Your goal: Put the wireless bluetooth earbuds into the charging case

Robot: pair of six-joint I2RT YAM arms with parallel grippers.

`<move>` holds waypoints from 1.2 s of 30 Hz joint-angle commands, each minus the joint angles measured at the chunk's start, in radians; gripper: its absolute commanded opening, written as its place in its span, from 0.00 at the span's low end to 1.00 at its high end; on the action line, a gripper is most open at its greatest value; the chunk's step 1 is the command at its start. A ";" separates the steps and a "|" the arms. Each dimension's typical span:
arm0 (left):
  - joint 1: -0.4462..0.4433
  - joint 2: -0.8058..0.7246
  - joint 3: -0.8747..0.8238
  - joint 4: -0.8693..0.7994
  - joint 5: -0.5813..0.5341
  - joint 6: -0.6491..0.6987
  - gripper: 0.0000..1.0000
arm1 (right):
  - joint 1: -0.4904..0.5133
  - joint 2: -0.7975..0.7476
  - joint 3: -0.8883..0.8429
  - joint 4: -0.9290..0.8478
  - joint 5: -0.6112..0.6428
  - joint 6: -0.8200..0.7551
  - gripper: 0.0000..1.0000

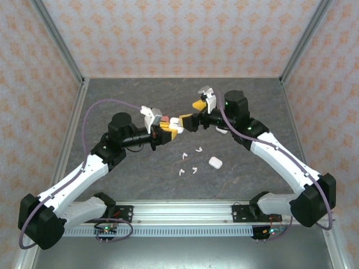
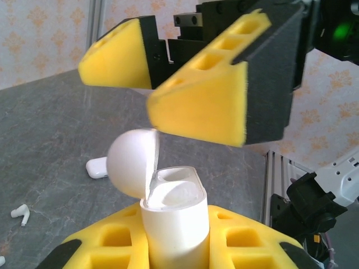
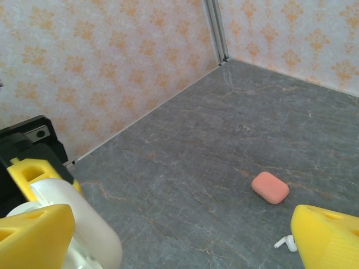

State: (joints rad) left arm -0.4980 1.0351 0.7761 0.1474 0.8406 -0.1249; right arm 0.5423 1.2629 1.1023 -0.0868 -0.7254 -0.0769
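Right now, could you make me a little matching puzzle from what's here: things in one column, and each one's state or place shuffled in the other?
Things
1. white case in the left end effector
2. pink case
3. right end effector
4. earbuds

States
A. tiny, white, scattered loose on the table
B. lid open, gripped in the air
C. spread wide, holding nothing
D. shut, lying on the table

Pairs: 1-B, 2-D, 3-C, 4-A
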 commanded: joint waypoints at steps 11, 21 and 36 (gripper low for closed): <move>-0.008 -0.037 0.031 -0.066 -0.013 0.084 0.12 | -0.044 -0.073 0.038 -0.096 0.043 0.077 1.00; -0.008 -0.132 0.027 -0.187 -0.036 0.145 0.12 | -0.050 0.079 0.045 -0.287 0.136 0.075 0.83; -0.008 -0.144 0.034 -0.188 -0.029 0.131 0.12 | -0.022 0.682 0.321 -0.272 0.162 0.013 0.61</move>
State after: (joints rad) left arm -0.5022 0.8909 0.7773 -0.0582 0.8215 0.0013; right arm 0.5087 1.8759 1.3594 -0.3515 -0.5777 -0.0479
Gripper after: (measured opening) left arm 0.198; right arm 0.617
